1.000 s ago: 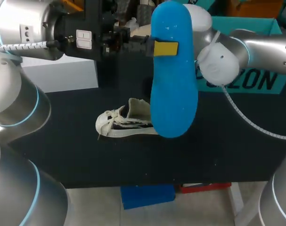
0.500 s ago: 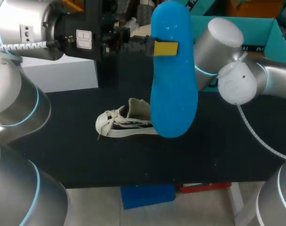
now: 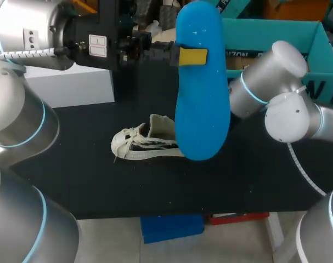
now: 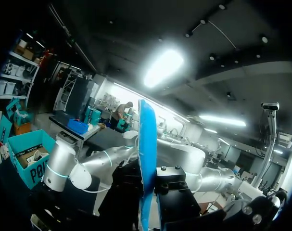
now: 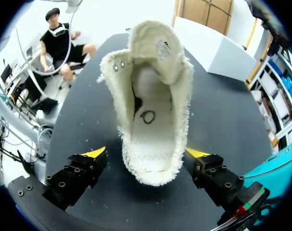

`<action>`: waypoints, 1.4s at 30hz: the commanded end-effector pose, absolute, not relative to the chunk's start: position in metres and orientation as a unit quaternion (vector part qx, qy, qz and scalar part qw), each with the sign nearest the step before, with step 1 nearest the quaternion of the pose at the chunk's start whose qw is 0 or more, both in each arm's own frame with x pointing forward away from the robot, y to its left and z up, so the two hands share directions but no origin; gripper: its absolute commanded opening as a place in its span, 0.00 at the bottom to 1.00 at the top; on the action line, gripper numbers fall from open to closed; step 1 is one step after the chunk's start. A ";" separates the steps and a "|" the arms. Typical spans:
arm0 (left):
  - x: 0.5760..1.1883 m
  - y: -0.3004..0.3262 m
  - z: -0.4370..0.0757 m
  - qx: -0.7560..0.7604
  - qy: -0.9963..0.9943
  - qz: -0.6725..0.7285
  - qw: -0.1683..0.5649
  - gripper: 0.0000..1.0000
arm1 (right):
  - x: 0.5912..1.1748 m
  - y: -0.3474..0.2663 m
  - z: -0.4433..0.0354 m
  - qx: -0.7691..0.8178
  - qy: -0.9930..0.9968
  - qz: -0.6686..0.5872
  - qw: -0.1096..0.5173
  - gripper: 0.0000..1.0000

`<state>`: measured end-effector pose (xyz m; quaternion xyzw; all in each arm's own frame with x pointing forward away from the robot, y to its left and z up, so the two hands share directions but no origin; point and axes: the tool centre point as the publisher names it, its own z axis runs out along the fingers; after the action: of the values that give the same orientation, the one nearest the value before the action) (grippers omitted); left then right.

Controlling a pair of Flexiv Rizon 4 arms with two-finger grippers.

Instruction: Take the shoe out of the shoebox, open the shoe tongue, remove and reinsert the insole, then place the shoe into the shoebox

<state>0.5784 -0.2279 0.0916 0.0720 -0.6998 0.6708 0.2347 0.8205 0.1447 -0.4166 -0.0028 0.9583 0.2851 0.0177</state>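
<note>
Because the shoe sits on the black table, toe toward the head view's left, tongue lifted and mouth gaping, the step in hand looks to be putting the insole back in. The blue insole hangs high above it, broad end down, with the left gripper clamped across its upper part. To do this well, I judge the lower end should enter the opening at a slant, toward the toe. It should then be pressed flat so it neither curls nor catches the tongue. The right gripper is spread wide astride the heel, gripping nothing; closing there would steady the shoe. At the right stands the teal shoebox. Its wall carries lettering, partly hidden by the right arm, which I leave unread. A small mark inside the shoe cannot be made out.
</note>
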 end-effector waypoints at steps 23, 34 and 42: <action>0.578 -0.229 0.091 0.073 -0.700 0.671 0.234 0.00 | 0.829 0.149 -0.434 0.001 0.930 0.367 0.015 1.00; 0.578 -0.229 0.091 0.073 -0.700 0.671 0.234 0.00 | 0.834 0.131 -0.403 0.007 0.966 0.256 0.020 1.00; 0.578 -0.229 0.091 0.073 -0.700 0.671 0.234 0.00 | 0.845 0.139 -0.380 -0.005 0.997 0.077 -0.008 1.00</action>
<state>0.5784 -0.2279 0.0915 0.0720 -0.6998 0.6709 0.2347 0.8378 0.1310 -0.3920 -0.0015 0.9666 0.2560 0.0121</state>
